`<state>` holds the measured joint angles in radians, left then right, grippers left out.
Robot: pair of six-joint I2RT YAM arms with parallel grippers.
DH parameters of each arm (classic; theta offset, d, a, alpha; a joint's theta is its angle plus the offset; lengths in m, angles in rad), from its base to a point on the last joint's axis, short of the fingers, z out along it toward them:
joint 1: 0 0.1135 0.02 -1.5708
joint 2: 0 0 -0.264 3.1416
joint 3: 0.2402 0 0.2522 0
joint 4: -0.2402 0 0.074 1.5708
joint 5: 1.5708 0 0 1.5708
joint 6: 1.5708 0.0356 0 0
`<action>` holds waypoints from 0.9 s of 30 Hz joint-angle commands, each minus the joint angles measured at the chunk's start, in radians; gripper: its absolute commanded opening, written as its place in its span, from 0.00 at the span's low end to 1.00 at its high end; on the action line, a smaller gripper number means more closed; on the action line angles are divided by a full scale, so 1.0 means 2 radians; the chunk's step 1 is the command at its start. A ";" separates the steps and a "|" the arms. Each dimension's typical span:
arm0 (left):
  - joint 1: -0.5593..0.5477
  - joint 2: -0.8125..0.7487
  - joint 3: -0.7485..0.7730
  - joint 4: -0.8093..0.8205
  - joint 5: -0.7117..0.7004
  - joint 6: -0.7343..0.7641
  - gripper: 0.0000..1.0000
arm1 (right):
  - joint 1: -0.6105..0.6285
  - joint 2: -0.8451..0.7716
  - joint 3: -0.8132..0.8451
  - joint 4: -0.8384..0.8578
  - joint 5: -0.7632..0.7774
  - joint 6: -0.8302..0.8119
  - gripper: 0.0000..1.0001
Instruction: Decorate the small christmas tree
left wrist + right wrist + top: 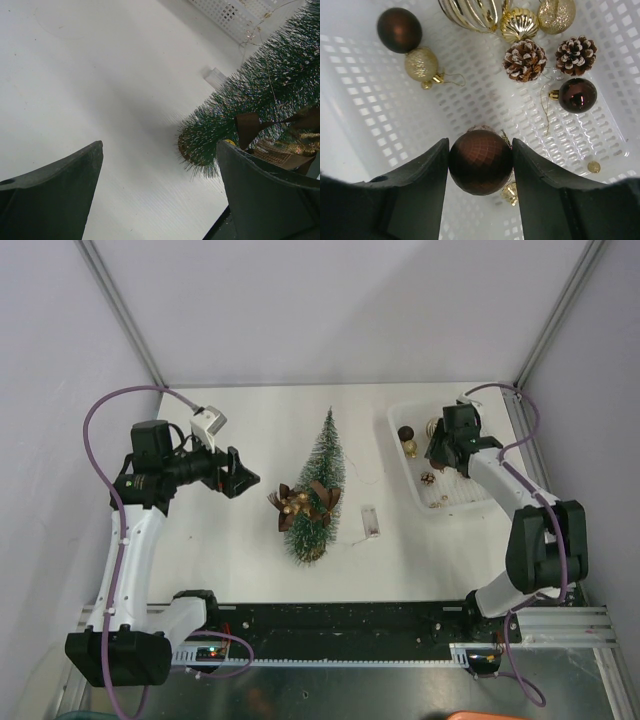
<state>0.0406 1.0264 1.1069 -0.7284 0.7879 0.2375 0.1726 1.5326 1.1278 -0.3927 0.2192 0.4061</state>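
The small christmas tree (320,462) lies on its side mid-table, tip toward the back, with a brown bow and gold trimmings (300,505) on its lower part. In the left wrist view the tree (270,85) fills the right side. My left gripper (240,476) hovers just left of it, open and empty (160,145). Over the white basket (470,495), my right gripper (437,452) is opening around a faceted dark brown bauble (480,161), between both fingers (480,150) above the basket floor (370,125).
Inside the basket lie a matte brown ball (399,30), a gold glitter ball (421,64), two frosted pine cones (524,60), a glossy brown ball (577,95) and gold ornaments (519,24). A small clear box (370,522) sits right of the tree's base.
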 commanded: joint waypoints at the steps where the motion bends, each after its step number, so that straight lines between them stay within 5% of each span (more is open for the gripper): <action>1: 0.001 -0.009 0.002 0.004 -0.001 0.009 1.00 | -0.001 0.031 -0.002 0.027 0.018 -0.004 0.58; 10: 0.001 -0.017 0.003 -0.002 -0.015 0.018 1.00 | -0.001 0.063 -0.002 0.033 0.026 -0.009 0.75; 27: 0.001 -0.015 -0.006 -0.003 -0.020 0.022 1.00 | -0.026 0.076 0.001 0.037 0.093 -0.040 0.71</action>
<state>0.0406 1.0134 1.1061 -0.7292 0.7609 0.2504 0.1398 1.6669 1.1255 -0.3588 0.3309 0.3569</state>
